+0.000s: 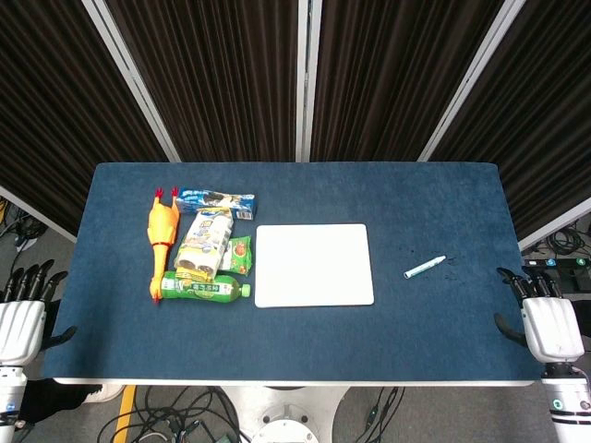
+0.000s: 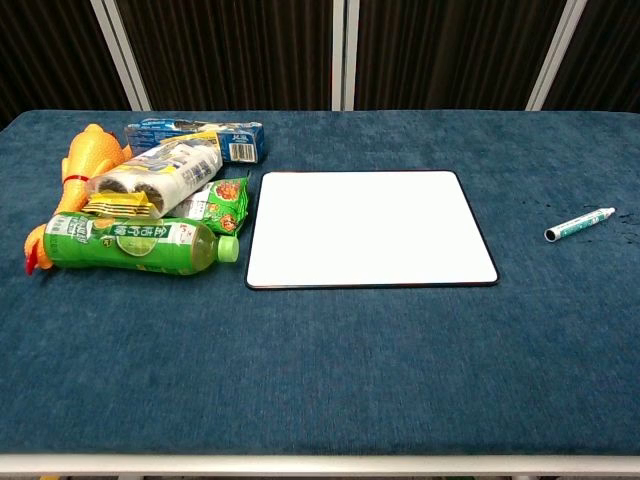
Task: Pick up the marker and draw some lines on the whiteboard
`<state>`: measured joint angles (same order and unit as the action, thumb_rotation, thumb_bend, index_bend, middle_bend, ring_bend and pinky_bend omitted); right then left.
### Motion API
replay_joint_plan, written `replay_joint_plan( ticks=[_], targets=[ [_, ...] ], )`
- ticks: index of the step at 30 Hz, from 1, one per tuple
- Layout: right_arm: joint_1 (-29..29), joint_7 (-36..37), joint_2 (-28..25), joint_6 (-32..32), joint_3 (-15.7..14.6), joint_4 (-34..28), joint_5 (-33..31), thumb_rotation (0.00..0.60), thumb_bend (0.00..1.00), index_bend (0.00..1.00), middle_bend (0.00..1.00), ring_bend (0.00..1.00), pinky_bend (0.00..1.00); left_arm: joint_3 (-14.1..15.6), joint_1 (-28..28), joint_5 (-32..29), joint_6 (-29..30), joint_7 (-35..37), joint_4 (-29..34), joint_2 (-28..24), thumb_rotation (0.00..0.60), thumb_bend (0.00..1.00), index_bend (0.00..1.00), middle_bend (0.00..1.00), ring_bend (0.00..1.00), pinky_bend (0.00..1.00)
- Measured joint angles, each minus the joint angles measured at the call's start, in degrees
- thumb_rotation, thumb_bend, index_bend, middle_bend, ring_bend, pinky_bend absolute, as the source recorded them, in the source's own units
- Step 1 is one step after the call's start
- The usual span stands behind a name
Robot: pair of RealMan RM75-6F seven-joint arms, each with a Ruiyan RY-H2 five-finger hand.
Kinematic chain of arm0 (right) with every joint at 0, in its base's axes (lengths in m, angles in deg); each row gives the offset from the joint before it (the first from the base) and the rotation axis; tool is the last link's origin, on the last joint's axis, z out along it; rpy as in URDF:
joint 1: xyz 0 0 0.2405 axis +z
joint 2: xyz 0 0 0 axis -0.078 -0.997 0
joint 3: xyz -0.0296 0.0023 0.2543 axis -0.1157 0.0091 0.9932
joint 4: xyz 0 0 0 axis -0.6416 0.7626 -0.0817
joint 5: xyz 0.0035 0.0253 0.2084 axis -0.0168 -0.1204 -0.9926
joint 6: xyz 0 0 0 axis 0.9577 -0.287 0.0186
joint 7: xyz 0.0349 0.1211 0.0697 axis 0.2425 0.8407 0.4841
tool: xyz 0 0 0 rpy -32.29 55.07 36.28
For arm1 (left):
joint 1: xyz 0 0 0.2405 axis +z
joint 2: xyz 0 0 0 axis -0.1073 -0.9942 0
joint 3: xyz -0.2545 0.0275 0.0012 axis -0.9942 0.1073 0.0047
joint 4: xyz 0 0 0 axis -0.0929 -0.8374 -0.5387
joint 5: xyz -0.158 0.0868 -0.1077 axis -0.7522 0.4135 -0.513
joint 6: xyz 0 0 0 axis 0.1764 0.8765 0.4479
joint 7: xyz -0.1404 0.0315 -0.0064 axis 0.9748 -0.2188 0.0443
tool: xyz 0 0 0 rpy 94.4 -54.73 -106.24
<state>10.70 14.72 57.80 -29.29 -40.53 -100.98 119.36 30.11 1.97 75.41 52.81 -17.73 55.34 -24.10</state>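
At the far left edge of the tabletop (image 1: 397,332), the left robot hand (image 1: 23,318) is seen hanging beside the edge, empty, its fingers apart and pointing up. Next along, a cluster of clutter is laid out: a rubber chicken (image 1: 162,235), a blue box (image 1: 217,200), a snack pack (image 1: 203,245), a small green packet (image 1: 240,253) and a green bottle (image 1: 203,289), all touching or just beside one another. In the middle, the whiteboard (image 1: 314,265) is laid flat and appears blank, so no line has been drawn. To its right, well apart from it, the marker (image 1: 425,267) is lying on the cloth, tilted, a white barrel with green print and a dark end in the chest view; whether it is capped cannot be told. At the far right, the right robot hand (image 1: 545,318) is held off the table edge, released and empty. The pickup is judged not yet begun; a reach by the right robot hand toward the marker is called for next.
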Motion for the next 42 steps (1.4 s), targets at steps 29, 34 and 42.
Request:
replay_joint_plan(
  ticks=[29,34,42],
  targets=[
    [24.30,3.82,16.18,30.36,-0.88,33.17,4.60,0.600,0.21,0.37,0.37,0.12,0.16,0.13,0.30,-0.35,0.00,0.61,1.53,-0.47,0.600,0.03,0.16,0.04,0.03,0.01],
    [26.66,6.09,22.85,30.28,-3.00,41.61,7.50,0.600,0.21,0.41,0.41,0.13,0.16,-0.04,0.27,-0.36,0.03,1.09,1.54,-0.78,0.600,0.03,0.16,0.04,0.03,0.01],
    [28.40,9.10,28.29,28.93,-5.66,50.38,9.70,0.600,0.21,0.45,0.44,0.16,0.16,0.01,0.21,-0.55,-0.44,2.03,0.82,-0.27,0.600,0.03,0.16,0.04,0.03,0.01]
  ],
)
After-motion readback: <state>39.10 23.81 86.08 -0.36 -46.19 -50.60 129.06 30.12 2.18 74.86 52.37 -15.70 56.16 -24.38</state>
